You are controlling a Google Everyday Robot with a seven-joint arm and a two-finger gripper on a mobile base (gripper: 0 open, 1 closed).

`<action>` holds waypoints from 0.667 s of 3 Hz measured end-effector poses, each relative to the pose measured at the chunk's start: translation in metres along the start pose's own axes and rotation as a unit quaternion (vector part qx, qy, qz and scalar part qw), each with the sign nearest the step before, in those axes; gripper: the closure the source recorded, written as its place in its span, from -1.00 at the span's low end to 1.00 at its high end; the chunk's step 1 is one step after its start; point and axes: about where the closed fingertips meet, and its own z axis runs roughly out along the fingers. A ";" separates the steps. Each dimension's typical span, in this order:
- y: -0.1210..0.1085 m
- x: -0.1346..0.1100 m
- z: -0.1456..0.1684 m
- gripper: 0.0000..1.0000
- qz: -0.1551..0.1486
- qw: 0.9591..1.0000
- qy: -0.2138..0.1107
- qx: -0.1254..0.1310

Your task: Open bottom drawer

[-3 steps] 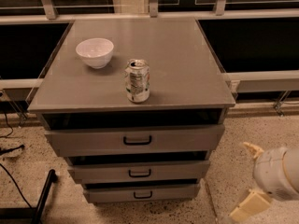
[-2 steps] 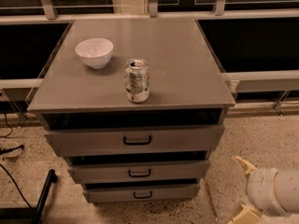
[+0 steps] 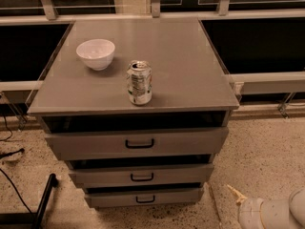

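The grey cabinet has three drawer fronts stacked under its top. The bottom drawer (image 3: 143, 197) is the narrowest and lowest, with a small black bar handle (image 3: 145, 199), and its front sits closed. The middle drawer (image 3: 140, 175) and the wide top drawer (image 3: 138, 143) are above it. My gripper (image 3: 237, 213) is low at the bottom right, over the floor, to the right of the bottom drawer and apart from it. One cream fingertip (image 3: 233, 192) shows; the other is cut off by the frame's bottom edge. The gripper is open and empty.
A white bowl (image 3: 96, 53) and a drink can (image 3: 139, 82) stand on the cabinet top (image 3: 190, 70). A black stand leg (image 3: 45, 194) and cables lie on the speckled floor at the left. A railing and dark windows run behind the cabinet.
My gripper has dropped lower and a little to the left, so less of it shows. The drawers, bowl and can have not moved.
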 end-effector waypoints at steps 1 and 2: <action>0.000 0.000 0.000 -1.00 0.000 1.000 0.000 0.000; 0.011 0.014 0.021 -1.00 0.001 1.000 -0.004 -0.008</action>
